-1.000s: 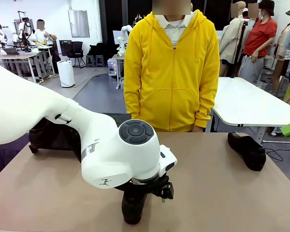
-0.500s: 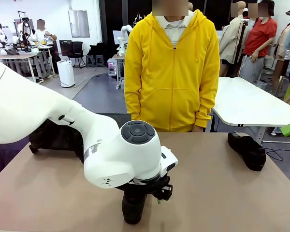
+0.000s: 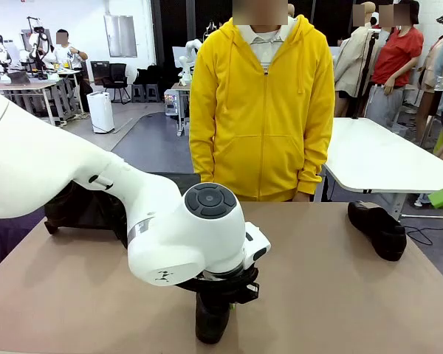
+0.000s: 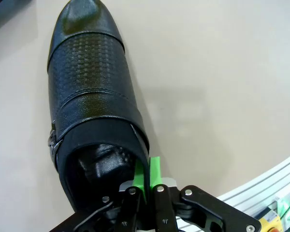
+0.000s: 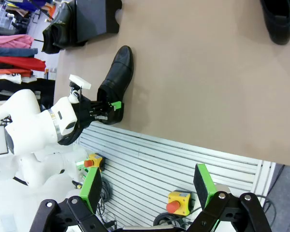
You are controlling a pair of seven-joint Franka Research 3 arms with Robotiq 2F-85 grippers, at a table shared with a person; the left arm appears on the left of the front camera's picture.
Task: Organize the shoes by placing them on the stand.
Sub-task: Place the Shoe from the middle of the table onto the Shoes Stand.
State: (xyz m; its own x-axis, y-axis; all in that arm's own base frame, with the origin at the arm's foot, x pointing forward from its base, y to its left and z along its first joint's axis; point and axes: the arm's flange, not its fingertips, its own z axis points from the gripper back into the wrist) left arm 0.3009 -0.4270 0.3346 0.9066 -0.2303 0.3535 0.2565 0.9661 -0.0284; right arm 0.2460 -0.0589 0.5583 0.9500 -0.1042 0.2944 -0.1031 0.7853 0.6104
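**Left claw grips one shoe by its opening at the near edge of the bench**

The shoe [image 4: 89, 92] is a black glossy loafer with a textured band over the instep. It is close to the near edge of the bench [image 3: 340, 295], about the middle, with its toe toward the far edge. The left claw [image 4: 146, 180] is closed narrow on the side wall of the shoe's opening near the heel, with one green pad inside and one outside. I cannot tell whether the sole is off the surface.

A second shoe [image 3: 378, 230] lies at the far right corner. The stand [image 5: 94, 19] is at the far left corner, with a third shoe [image 5: 58, 29] on it. The right claw [image 5: 147, 186] hangs wide and empty beyond the near edge. A person [image 3: 262, 110] in a yellow hooded jacket stands at the far edge.

The pinch holds only a thin, soft wall far from the toe. On lifting, I think the heavy front could swing down and the leather could slip between the pads. The stand is sloped, so a shoe set down crooked may slide — or push the third shoe.

I can read no brand or writing on the shoes. A small dark mark on the white arm is too small to read.
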